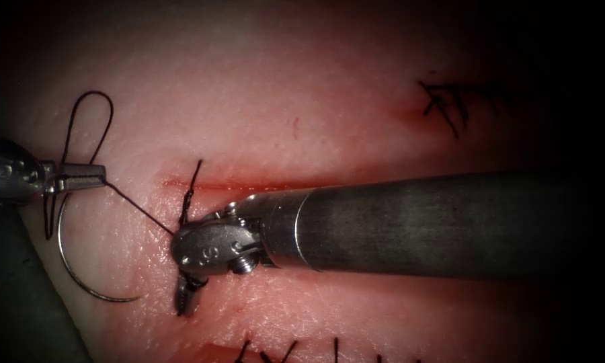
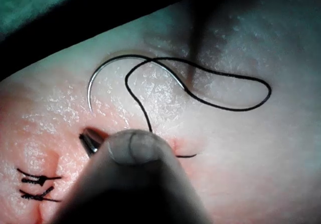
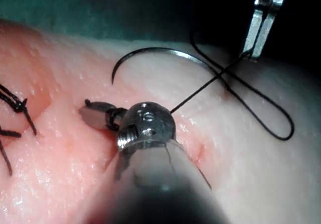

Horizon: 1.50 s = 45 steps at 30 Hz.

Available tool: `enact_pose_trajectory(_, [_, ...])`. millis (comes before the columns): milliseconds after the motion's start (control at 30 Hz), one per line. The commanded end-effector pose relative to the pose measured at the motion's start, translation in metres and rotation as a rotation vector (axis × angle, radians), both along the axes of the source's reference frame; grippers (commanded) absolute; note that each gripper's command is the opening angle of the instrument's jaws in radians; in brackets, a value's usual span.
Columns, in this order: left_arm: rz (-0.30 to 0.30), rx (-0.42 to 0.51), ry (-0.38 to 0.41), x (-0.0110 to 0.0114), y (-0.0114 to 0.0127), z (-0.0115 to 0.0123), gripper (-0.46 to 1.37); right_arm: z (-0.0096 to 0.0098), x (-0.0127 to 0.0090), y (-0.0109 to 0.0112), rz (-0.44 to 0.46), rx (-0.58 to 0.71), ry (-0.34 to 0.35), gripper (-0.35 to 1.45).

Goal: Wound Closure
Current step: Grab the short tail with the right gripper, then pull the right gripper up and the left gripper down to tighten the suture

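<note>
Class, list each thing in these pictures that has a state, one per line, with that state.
Left pincer: shut on the thread.
Right pincer: empty, thread wound around its jaws.
Needle: free, lying on the tissue left of the cut.
Thread: taut between the tools, looped beyond.
Cut: part open.

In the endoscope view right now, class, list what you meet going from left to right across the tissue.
Left gripper shut on the thread → needle lying on the tissue → right gripper → dark stitches at far right.
</note>
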State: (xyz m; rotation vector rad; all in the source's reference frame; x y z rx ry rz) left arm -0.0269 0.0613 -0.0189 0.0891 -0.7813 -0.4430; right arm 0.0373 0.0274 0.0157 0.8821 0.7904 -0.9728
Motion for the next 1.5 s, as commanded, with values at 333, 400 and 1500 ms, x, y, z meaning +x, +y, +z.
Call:
enact_pose_trajectory(333, [-0.001, -0.027, -0.002, -0.0002, -0.0015, 0.0008, -0.35, -0.0017, 0.0002, 0.0045, 0.18, 0.052, 0.084, -0.35])
enact_pose_trajectory(400, [0.0, -0.032, -0.005, -0.0003, -0.0021, 0.001, -0.35, -0.002, 0.0002, 0.0055, 0.213, 0.056, 0.092, -0.35])
enact_pose_trajectory(1500, [0.008, -0.079, -0.051, -0.0033, -0.0155, -0.0054, -0.35, 0.0, -0.0023, 0.0141, 0.519, 0.152, 0.123, -0.35])
